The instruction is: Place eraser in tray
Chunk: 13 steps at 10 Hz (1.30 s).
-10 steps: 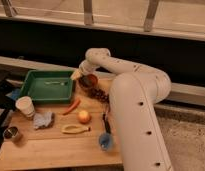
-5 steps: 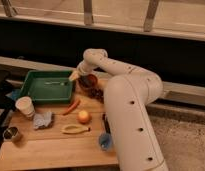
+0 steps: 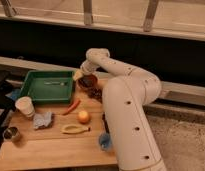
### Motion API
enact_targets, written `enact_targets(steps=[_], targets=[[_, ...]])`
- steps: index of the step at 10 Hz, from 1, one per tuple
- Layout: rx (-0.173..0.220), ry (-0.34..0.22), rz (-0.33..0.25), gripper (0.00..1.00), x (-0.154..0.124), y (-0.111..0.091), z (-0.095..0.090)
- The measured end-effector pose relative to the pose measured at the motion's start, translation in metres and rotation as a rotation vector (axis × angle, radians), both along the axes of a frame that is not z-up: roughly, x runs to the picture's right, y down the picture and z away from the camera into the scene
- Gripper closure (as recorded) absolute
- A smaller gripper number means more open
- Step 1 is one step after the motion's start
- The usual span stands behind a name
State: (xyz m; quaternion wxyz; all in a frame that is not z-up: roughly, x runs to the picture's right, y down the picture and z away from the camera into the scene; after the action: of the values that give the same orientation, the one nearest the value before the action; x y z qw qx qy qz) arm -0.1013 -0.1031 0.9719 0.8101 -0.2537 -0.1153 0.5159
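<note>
The green tray (image 3: 40, 91) lies at the back left of the wooden table, with a thin pale object (image 3: 56, 83) inside it. My gripper (image 3: 78, 75) hangs at the tray's far right corner, between the tray and the round brown bowl (image 3: 89, 81). I see no small dark eraser on the table or in the tray; whether it is in the gripper is hidden from me. The white arm (image 3: 121, 90) reaches in from the right and covers part of the table.
On the table (image 3: 51, 150) are a white cup (image 3: 24, 106), a grey-blue cloth (image 3: 42, 120), a small metal cup (image 3: 12, 133), a red-orange pepper (image 3: 72, 106), an orange fruit (image 3: 84, 116), a banana (image 3: 75, 129), dark grapes (image 3: 97, 93) and a blue cup (image 3: 105, 141).
The arm's upper part has shifted a little to the left. The gripper has stayed near the tray's far right corner. Nothing on the table has moved.
</note>
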Motion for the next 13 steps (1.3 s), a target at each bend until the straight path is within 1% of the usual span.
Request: enact_targets(steps=[2, 6, 8, 10, 11, 12, 13], targets=[[0.006, 0.018, 0.009, 0.27, 0.008, -0.002, 0.001], [-0.003, 0.012, 0.022, 0.27, 0.009, -0.001, 0.009], [-0.015, -0.005, 0.028, 0.27, 0.001, 0.003, 0.014], [-0.033, -0.033, 0.025, 0.28, -0.016, 0.011, 0.02], [-0.037, -0.046, 0.022, 0.34, -0.021, 0.014, 0.022], [-0.041, -0.053, 0.019, 0.46, -0.025, 0.017, 0.023], [-0.042, -0.058, 0.019, 0.56, -0.026, 0.018, 0.023]])
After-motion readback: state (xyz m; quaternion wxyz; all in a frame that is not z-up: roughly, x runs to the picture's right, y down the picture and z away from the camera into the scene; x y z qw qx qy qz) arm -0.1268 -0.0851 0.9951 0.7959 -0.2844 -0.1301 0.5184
